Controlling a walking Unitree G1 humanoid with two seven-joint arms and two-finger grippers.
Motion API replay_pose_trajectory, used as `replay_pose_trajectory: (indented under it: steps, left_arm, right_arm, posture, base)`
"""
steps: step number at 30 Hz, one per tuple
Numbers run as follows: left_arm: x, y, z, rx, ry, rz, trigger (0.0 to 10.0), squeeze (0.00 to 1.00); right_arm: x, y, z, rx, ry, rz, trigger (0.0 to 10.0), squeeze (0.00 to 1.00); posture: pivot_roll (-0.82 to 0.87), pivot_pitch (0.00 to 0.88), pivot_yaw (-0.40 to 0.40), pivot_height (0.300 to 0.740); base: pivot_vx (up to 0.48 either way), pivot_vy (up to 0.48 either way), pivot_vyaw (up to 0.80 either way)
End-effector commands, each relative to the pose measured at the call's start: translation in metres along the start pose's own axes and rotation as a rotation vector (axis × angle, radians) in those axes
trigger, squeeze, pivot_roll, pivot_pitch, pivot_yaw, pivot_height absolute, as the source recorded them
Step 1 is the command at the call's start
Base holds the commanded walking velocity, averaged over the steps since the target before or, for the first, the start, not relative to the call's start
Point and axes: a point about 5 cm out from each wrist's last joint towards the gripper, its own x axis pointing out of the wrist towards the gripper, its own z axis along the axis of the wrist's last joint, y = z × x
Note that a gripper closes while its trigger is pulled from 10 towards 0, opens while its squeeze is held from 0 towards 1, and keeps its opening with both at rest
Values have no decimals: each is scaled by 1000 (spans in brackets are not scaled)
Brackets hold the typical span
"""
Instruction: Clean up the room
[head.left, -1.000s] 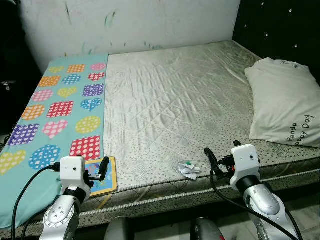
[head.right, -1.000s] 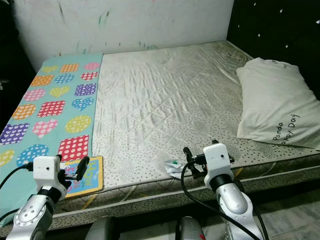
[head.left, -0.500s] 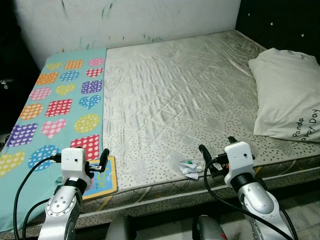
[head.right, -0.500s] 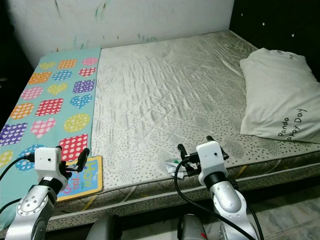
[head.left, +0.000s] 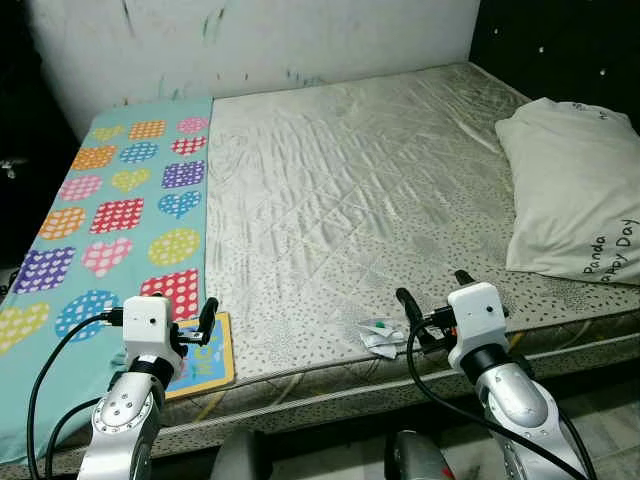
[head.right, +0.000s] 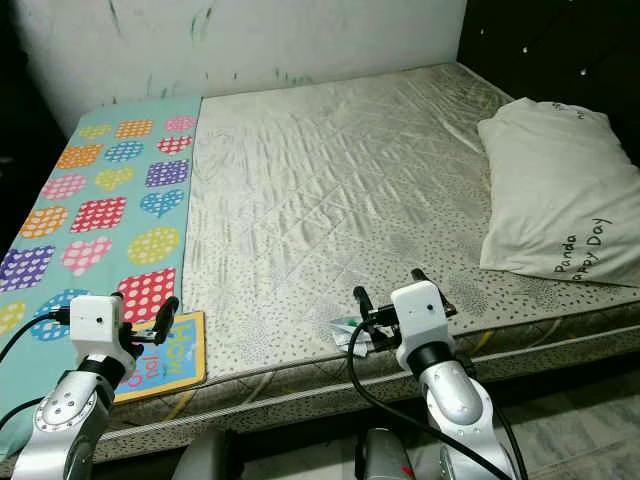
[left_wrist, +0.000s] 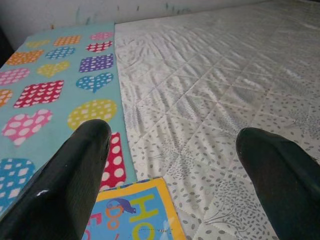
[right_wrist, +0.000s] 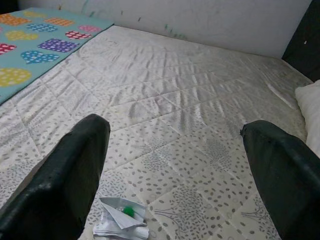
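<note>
Stretching across nearly the whole scene was a bare cream mattress (head.left: 350, 190) with diamond quilting, smooth and shiny over its middle and printed with small grey leaf specks toward its near edge. Along the robot's left side lay a turquoise fabric sheet (head.left: 120, 210) patterned with hearts, circles and squares in polka dots and checks of red, pink, purple, orange, yellow and blue. At the far right rested a soft off-white pillow (head.left: 575, 200), creased, with dark lettering that read "Panda" and "Happy Day".

On the near edge of the mattress, partly over the turquoise sheet, lay a flat rectangular children's book (head.right: 165, 362) with a yellow border and blue cover; large coloured letters showed on it, but no whole word could be made out. The left gripper (head.left: 195, 335) hovered just above this book, its two black fingers (left_wrist: 75, 185) spread apart and holding nothing.

Smallest was a crumpled scrap of white paper with a green spot (right_wrist: 122, 217), lying on the speckled near edge. The right gripper (head.left: 432, 315) hung just beside and above it, fingers wide apart, empty.
</note>
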Motion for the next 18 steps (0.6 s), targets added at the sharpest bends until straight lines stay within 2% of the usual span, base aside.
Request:
replay_pose_trajectory:
  steps: [1,9,14,18]
  left_arm:
    - [-2,6,0,16,4,23,10000,0]
    - [-4,4,-1,4,-6,46,10000,0]
    - [-5,3,-2,1,-3,47,10000,0]
    - [-5,4,-1,1,-4,46,10000,0]
  right_arm:
    - [3,3,2,1,-14,19,10000,0]
    - [8,7,3,-7,-22,71,10000,0]
    - [9,8,4,-2,-29,77,10000,0]
    - [10,10,4,10,-31,86,10000,0]
  posture:
    - [-241,4,83,629]
    - [-221,0,55,629]
    - [-215,0,52,599]
    - [-216,0,54,599]
  base:
    - [0,0,0]
    - [0,0,0]
    - [0,0,0]
    - [0,0,0]
